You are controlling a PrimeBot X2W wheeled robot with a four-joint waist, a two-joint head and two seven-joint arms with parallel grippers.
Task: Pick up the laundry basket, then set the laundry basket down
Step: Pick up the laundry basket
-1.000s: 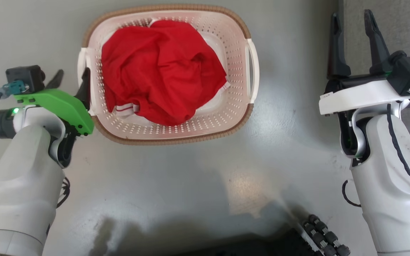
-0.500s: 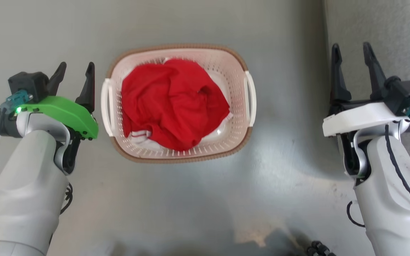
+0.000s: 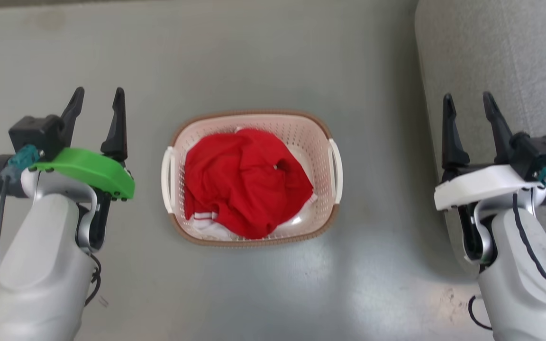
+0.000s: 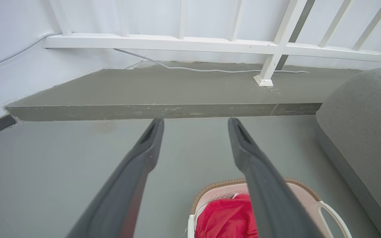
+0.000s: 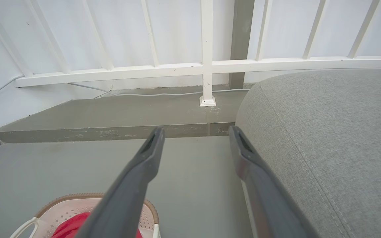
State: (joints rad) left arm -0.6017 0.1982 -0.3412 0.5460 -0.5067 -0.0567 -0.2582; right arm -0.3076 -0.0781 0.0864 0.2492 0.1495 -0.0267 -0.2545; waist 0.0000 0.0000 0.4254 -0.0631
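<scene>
Jaws parted, left arm point(image 3: 40, 265) and right arm point(image 3: 519, 284) flank laundry basket point(image 3: 254, 114) — untouched.

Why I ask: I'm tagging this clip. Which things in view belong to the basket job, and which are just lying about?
Belongs to the job: laundry basket on the floor; left hand, open, apart to its left; right hand, open, off to its right.
Just lying about: red cloth inside the basket; grey sofa; white railing; white cable along the step.
</scene>
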